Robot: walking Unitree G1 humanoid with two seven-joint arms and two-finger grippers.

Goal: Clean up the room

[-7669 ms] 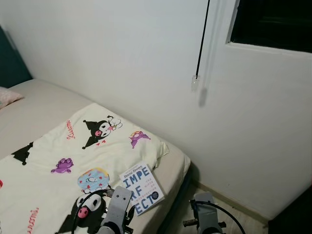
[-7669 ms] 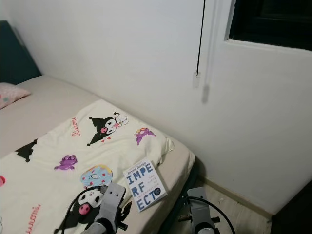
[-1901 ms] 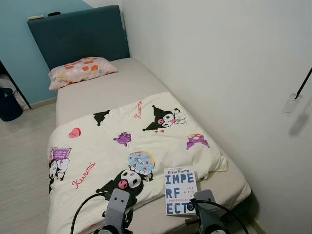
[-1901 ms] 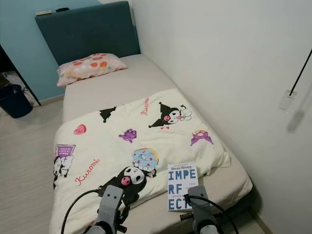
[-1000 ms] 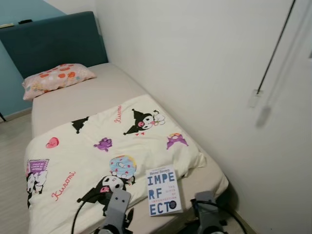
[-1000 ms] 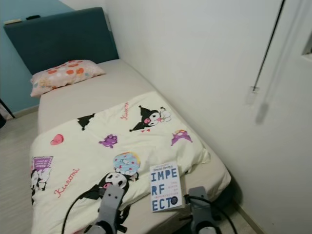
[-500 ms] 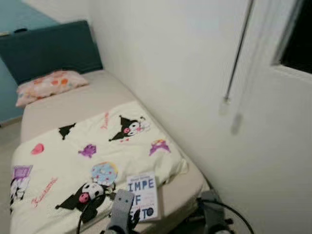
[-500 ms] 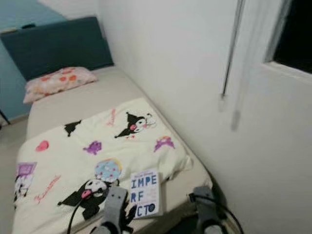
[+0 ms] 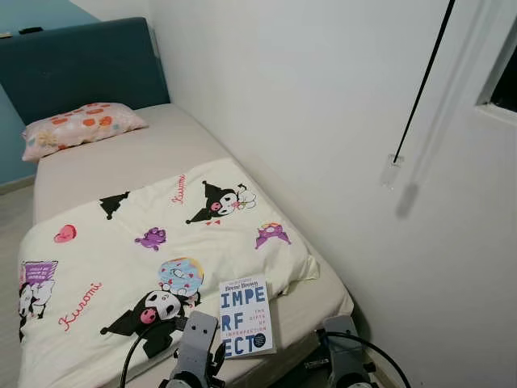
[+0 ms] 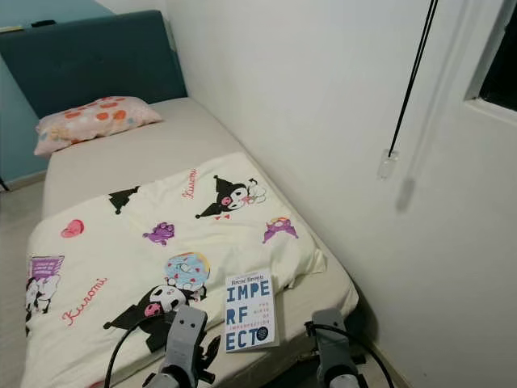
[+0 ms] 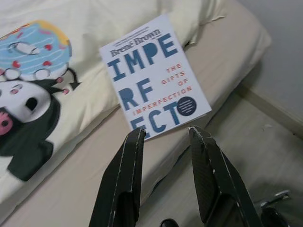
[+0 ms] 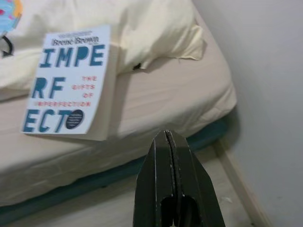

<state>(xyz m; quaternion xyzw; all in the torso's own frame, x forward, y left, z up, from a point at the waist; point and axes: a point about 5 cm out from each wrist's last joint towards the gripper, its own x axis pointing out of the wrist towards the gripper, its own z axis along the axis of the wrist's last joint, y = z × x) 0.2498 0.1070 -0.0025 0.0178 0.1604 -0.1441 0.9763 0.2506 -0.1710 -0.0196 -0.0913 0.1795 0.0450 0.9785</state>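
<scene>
A white book (image 9: pixel 245 316) with big blue letters lies on the foot of the bed, half on the cream cartoon-print blanket (image 9: pixel 153 242). The left wrist view has the book (image 11: pixel 154 75) just beyond my left gripper (image 11: pixel 164 132), which is open with nothing between its fingers. In the right wrist view my right gripper (image 12: pixel 166 134) is shut and empty, over the bed's foot edge, with the book (image 12: pixel 69 80) off to one side. Both arms sit low at the frame's bottom: the left arm (image 9: pixel 196 350), the right arm (image 9: pixel 343 356).
The bed's beige sheet (image 9: pixel 129 158) runs along the white wall (image 9: pixel 307 105). A pink pillow (image 9: pixel 77 125) lies by the dark teal headboard (image 9: pixel 77 65). A black blind cord with a clear pull (image 9: pixel 393 170) hangs by the window. Pale wood floor (image 11: pixel 255 142) lies past the bed's foot.
The camera has swung back a little to the left and steadied, so the bed and book sit slightly further right in view. The book and blanket have not moved.
</scene>
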